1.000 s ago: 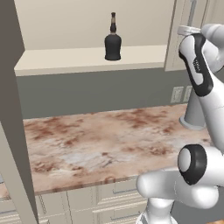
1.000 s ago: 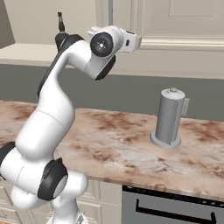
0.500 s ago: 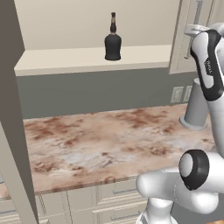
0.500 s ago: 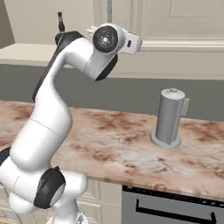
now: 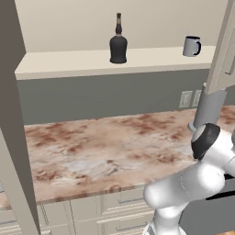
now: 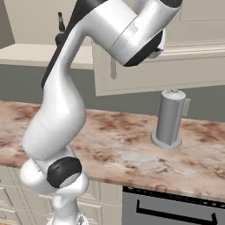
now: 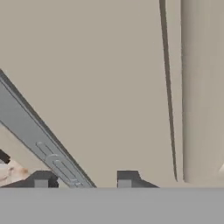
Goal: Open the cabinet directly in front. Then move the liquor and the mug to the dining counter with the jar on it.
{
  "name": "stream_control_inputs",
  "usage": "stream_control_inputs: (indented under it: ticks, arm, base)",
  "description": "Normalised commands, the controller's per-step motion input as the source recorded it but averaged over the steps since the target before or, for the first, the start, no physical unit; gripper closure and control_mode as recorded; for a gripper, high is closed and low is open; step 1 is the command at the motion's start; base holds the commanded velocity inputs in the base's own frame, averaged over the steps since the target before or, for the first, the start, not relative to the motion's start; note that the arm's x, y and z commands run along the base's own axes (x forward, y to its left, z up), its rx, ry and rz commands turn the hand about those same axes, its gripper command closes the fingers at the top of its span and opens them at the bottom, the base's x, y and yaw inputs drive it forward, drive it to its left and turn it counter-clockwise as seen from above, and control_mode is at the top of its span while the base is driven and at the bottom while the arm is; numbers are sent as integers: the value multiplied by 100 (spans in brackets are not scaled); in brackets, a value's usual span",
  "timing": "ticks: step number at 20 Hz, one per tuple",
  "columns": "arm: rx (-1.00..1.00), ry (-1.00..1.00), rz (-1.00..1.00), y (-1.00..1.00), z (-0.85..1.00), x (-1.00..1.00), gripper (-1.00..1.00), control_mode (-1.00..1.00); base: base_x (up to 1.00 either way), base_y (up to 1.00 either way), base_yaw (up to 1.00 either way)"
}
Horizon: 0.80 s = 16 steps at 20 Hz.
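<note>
The cream cabinet (image 5: 69, 64) stands open, its right door (image 5: 224, 50) swung out edge-on. On its shelf stand the near-black liquor (image 5: 118, 40) and, further right, the small grey mug (image 5: 191, 46). From the right base view the liquor (image 6: 60, 21) peeks out behind my arm, and the door (image 6: 103, 66) hangs to the right of it. In the hand view my gripper (image 7: 83, 179) is open against the cream door panel, with the grey bar handle (image 7: 35, 135) running diagonally down between the fingertips (image 7: 41, 179). The dining counter and the jar are out of view.
A marble worktop (image 5: 101, 147) over cream drawers lies below the cabinet. A tall grey domed canister (image 6: 169, 118) stands on it at the right, under the open door. The left door (image 5: 13, 137) juts out at the left. Wall outlets (image 5: 186, 98) sit behind.
The right door has swung further open to the right with my hand, uncovering the mug on the shelf. My arm has stretched up and to the right.
</note>
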Motion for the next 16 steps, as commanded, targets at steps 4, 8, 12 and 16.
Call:
stream_control_inputs:
  ticks: [4, 8, 12, 16]
  arm:
    - [-19, -7, 11, -23, -100, -98, -100, -100]
    - [-23, 0, 11, -9, -100, -100, -100, -100]
    - [-7, 1, 18, -2, -100, -100, -100, -100]
    - [0, 0, 47, 0, -100, -100, -100, -100]
  base:
    - [0, 0, 0]
    - [0, 0, 0]
    - [0, 0, 0]
    - [0, 0, 0]
